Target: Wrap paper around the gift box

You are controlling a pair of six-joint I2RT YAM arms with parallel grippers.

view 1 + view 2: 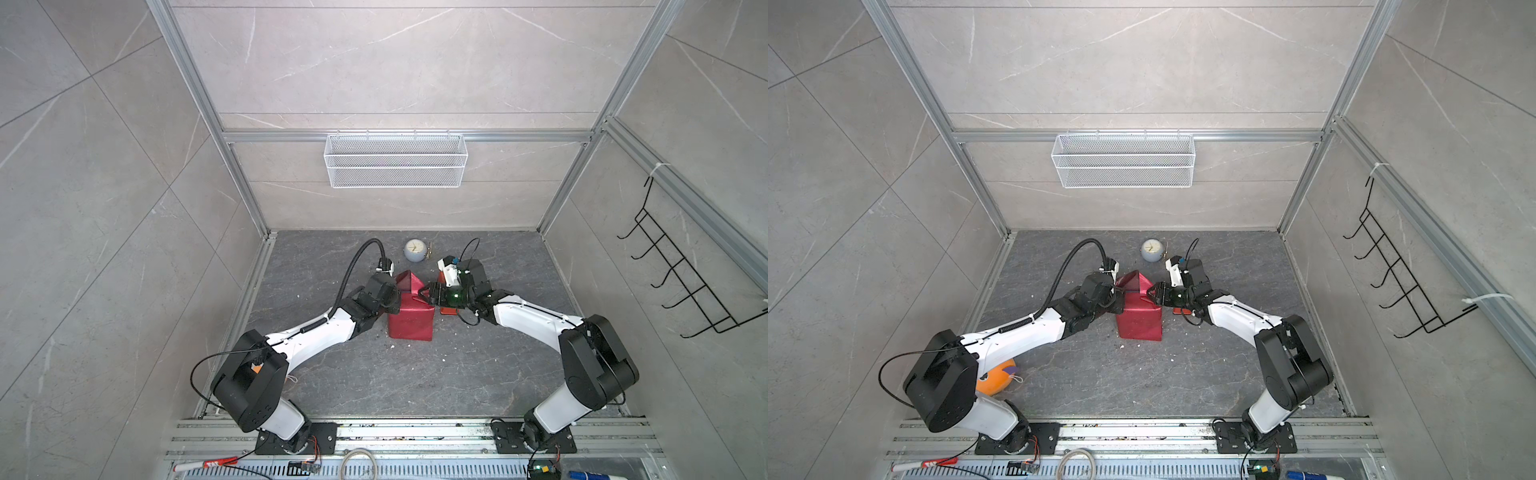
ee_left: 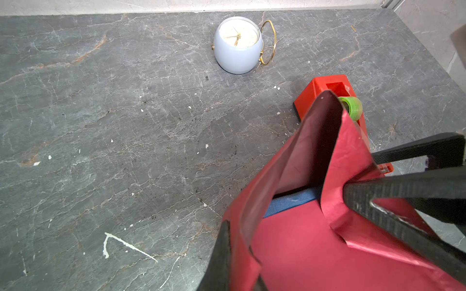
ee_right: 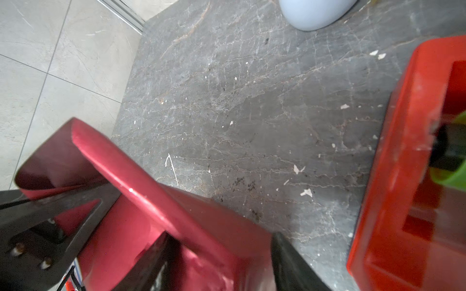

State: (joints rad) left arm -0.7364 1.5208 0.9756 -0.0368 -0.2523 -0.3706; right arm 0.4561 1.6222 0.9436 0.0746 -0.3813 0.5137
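The left tool (image 1: 397, 304) is closed on the paper (image 1: 410, 326): in its wrist view a fold of the red sheet runs in between its black fingers (image 2: 220, 254). The right tool (image 1: 423, 291) faces it from the opposite side, and the two tips are near each other. Its jaws stand apart and an upright flap of the paper is between them; one finger (image 2: 393, 194) touches the flap, the second one goes behind it. The paper covers the gift box (image 2: 292, 201) almost fully. The box lies on the counter (image 1: 374, 374) below the tips of both tools, and only a narrow blue strip of it shows in the open end of the wrapping, just in front of the left tool. At that end the paper rises as an open pocket with a dark inner side. A red tape dispenser (image 2: 311, 97) with a green roll stands just beside the right tool, under its wrist. A pale round clock (image 1: 414, 250) is beyond the tips of both tools, apart from the paper
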